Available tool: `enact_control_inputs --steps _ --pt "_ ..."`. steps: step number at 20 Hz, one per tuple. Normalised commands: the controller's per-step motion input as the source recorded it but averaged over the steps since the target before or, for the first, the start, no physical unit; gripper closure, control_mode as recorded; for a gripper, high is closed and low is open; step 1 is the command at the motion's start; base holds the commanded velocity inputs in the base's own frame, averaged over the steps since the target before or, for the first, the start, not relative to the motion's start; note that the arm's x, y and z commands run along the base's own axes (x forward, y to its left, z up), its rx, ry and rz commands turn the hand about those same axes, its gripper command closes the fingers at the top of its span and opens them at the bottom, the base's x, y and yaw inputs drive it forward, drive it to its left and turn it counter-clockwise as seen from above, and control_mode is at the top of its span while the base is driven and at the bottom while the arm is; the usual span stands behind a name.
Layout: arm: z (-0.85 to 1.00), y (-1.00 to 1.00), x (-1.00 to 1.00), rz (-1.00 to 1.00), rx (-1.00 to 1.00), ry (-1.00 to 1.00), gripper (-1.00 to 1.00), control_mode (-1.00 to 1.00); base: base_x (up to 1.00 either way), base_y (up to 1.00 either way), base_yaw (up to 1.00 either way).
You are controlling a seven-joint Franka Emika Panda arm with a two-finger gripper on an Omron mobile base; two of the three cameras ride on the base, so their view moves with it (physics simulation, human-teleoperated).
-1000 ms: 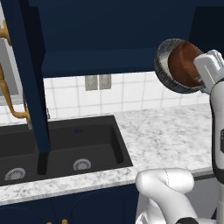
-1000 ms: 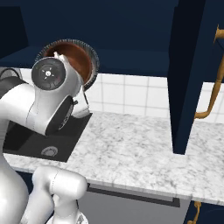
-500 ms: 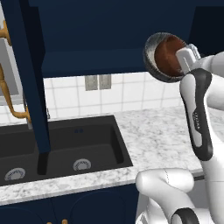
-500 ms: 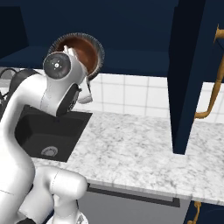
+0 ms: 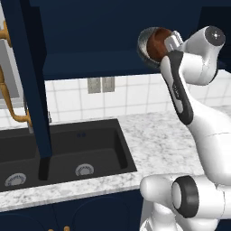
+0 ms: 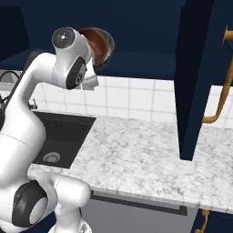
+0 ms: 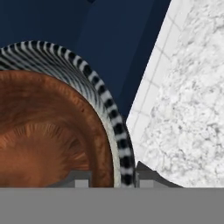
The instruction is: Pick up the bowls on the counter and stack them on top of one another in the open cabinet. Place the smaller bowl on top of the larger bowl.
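My gripper (image 7: pixel 114 180) is shut on the rims of both bowls, the smaller glossy reddish-brown one nested inside the larger grey striped one. The bowls are held tilted on their sides, high above the counter (image 5: pixel 162 140), at the front of the open navy cabinet (image 5: pixel 99 61) and level with its shelf edge. In the hand view the bowls take up the left half, with one finger on each side of their rims.
The cabinet's tall navy door panel (image 5: pixel 31 76) hangs open left of the bowls, over the black sink (image 5: pixel 67 153). The other door stands to the right in the right base view (image 6: pixel 193 77). A dark faucet (image 5: pixel 13 113) stands by the sink. White tiles back the counter (image 6: pixel 136 154).
The arm has carried the bowls up and to the left in the left base view, closer to the cabinet opening. The grip on the rims is unchanged.
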Motion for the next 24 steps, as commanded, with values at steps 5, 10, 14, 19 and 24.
enact_control_inputs --steps 5,10,14,19,24 --pt "-0.13 0.05 0.69 -0.03 -0.03 0.11 1.00 -1.00 0.00 0.00 0.00" --pt "-0.11 0.07 0.65 -0.02 -0.01 0.03 1.00 -1.00 0.00 0.00 0.00" --pt "-0.01 0.06 0.67 -0.02 -0.01 0.00 1.00 -1.00 0.00 0.00 0.00" --pt "-0.01 0.01 0.04 -0.01 0.00 -0.03 -1.00 -1.00 0.00 0.00 0.00" --pt "0.00 0.00 -0.44 0.00 0.00 -0.29 -1.00 -1.00 0.00 0.00 0.00"
